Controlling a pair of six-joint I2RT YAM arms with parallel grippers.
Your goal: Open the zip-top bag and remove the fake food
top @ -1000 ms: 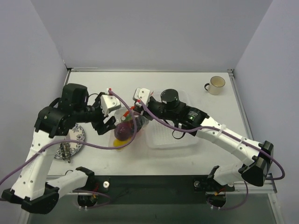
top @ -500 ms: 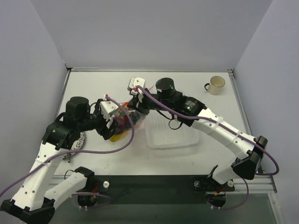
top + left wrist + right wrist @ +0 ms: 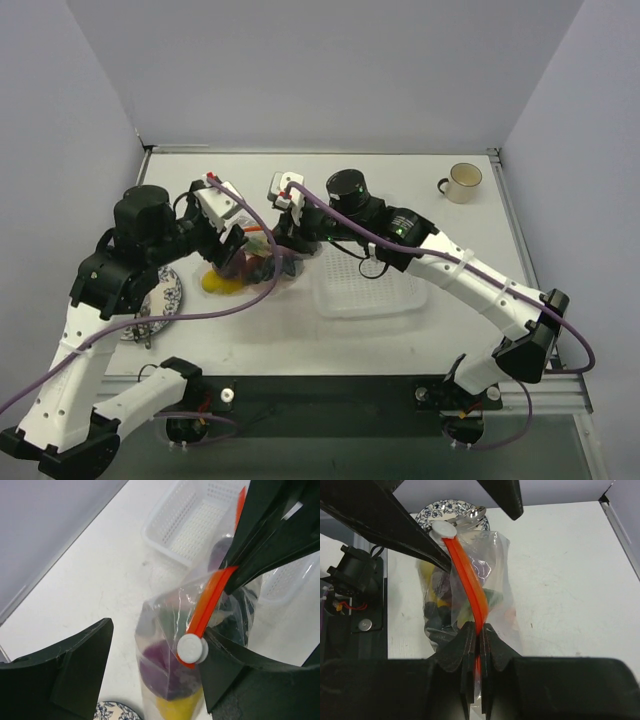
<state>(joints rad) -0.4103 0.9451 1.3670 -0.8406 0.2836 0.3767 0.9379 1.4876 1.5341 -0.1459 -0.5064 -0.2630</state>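
The zip-top bag hangs over the table left of centre, clear and crinkly, with the fake food inside. A purple eggplant and a yellow piece show through it, with dark grapes lower down. My right gripper is shut partway along the orange-red zip strip and holds the bag up. My left gripper is open and straddles one end of the strip. One of its fingers touches the white slider; the other finger stands clear of the bag.
A white mesh basket lies right of the bag under the right arm. A blue-patterned plate with cutlery sits at the left, below the left arm. A cream mug stands at the far right corner.
My left gripper has swung back and up to the slider end of the zip strip. The right gripper shifted left with the bag.
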